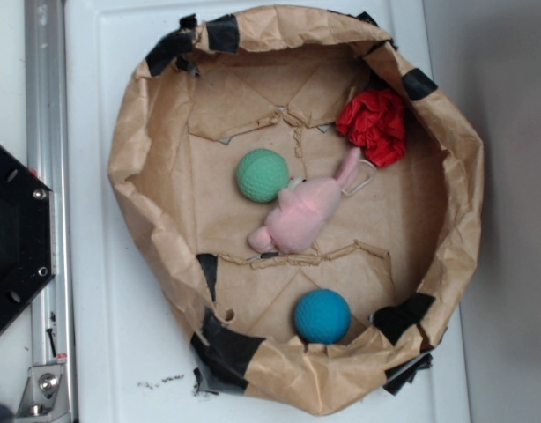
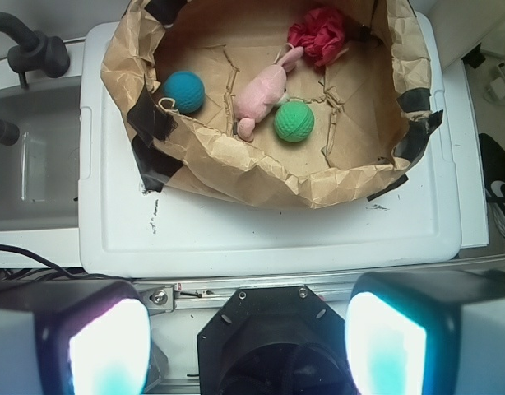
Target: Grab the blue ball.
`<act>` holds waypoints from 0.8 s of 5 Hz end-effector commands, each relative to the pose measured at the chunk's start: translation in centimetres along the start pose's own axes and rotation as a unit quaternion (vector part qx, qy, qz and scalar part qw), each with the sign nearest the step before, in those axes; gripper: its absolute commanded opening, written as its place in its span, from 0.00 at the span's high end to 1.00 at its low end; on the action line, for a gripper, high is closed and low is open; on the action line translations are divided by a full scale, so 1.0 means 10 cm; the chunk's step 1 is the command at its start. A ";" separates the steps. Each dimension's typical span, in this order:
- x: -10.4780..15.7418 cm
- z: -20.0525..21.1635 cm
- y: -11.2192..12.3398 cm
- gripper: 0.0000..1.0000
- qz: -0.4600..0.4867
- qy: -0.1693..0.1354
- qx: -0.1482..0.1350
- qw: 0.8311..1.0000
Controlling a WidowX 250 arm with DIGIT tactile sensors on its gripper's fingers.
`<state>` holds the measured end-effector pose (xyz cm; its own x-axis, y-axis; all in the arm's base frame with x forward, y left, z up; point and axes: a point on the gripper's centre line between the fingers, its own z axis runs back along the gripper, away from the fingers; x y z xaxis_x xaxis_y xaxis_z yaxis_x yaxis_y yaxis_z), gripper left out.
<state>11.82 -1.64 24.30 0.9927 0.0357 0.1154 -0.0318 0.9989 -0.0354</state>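
Note:
The blue ball (image 1: 322, 315) (image 2: 183, 90) lies inside the brown paper basin (image 1: 143, 207) (image 2: 236, 169), close to its taped rim. In the wrist view it sits at the basin's left side. My gripper (image 2: 247, 341) hangs high over the black robot base, well short of the basin, and is not seen in the exterior view. Its two fingers (image 2: 108, 350) stand wide apart at the bottom corners of the wrist view, with nothing between them.
A mint-green ball (image 1: 263, 174) (image 2: 294, 121), a pink plush bunny (image 1: 304, 211) (image 2: 265, 88) and a red crumpled cloth (image 1: 374, 123) (image 2: 320, 34) share the basin. The basin rests on a white lid (image 1: 112, 352) (image 2: 261, 234). The black base (image 1: 15, 238) (image 2: 277, 346) and a metal rail (image 1: 43, 106) lie beside it.

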 end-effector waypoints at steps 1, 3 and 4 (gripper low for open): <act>0.00 0.00 0.00 0.00 0.000 0.000 0.000 1.000; 0.80 -0.68 0.15 0.00 -0.158 -0.083 0.038 0.983; 1.06 -0.89 0.25 0.00 -0.169 -0.064 0.049 0.982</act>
<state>22.51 0.54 15.04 0.9300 -0.3189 0.1825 0.3054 0.9471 0.0986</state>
